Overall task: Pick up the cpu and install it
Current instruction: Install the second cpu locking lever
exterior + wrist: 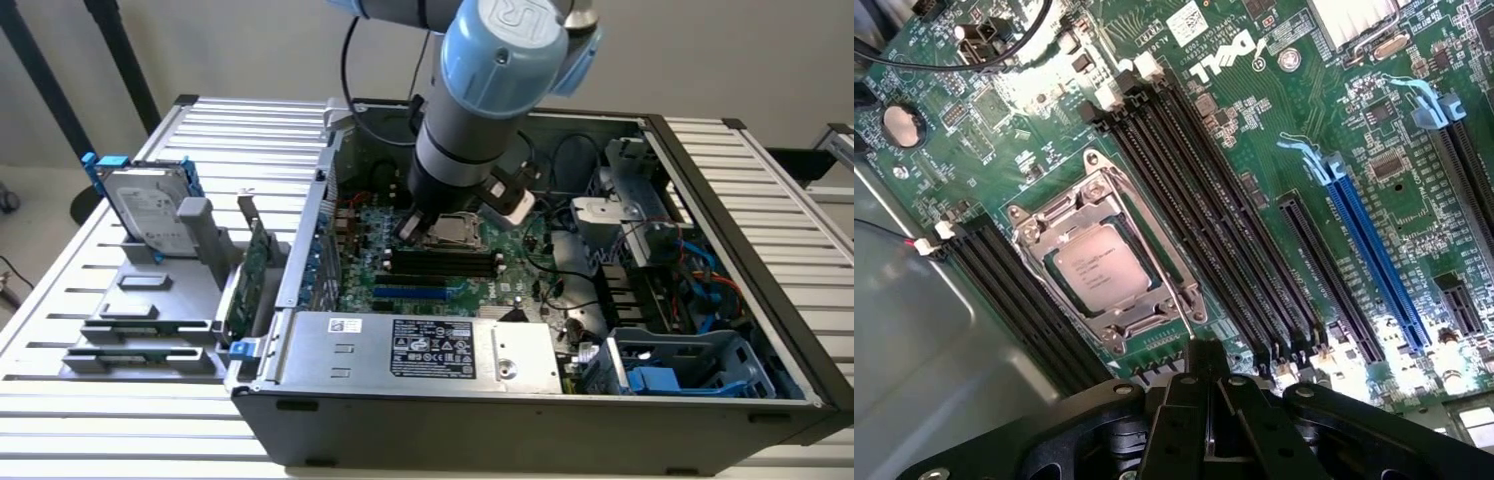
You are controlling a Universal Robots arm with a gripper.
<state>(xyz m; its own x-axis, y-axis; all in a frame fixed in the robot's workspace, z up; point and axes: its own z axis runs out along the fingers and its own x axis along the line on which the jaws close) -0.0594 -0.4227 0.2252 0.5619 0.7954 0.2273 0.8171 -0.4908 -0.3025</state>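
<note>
1. Sitting in the metal socket frame (1104, 265) on the green motherboard (1254, 130) is the cpu (1102, 268), a small square chip with a dull silver top, lying flat with the frame's edges around it.
2. Rows of black memory slots (1224, 230) run just beside the socket on one side, and more black slots (1014, 300) lie on its other side.
3. A blue expansion slot (1374, 250) lies further across the board, well apart from the cpu.
4. In the wrist view the black claw (1204, 400) hangs near the socket, above the board; its fingers (1172, 425) appear pressed close together with nothing between them, and it is not touching the cpu.
5. In the exterior view the grey and light blue robot arm (487, 90) reaches down into an open computer case (534, 420) lying on its side on a slatted metal tabletop (240, 130).
6. The arm's lower end is just above the cpu (457, 231) and its socket.
7. A long grey metal box (420, 350) with a black label sits in the case's near edge.
8. On the exterior view's left, a silver hard drive (140, 210) with blue rails stands in a grey holder (154, 320) on the tabletop, well apart from the case's interior.
</note>
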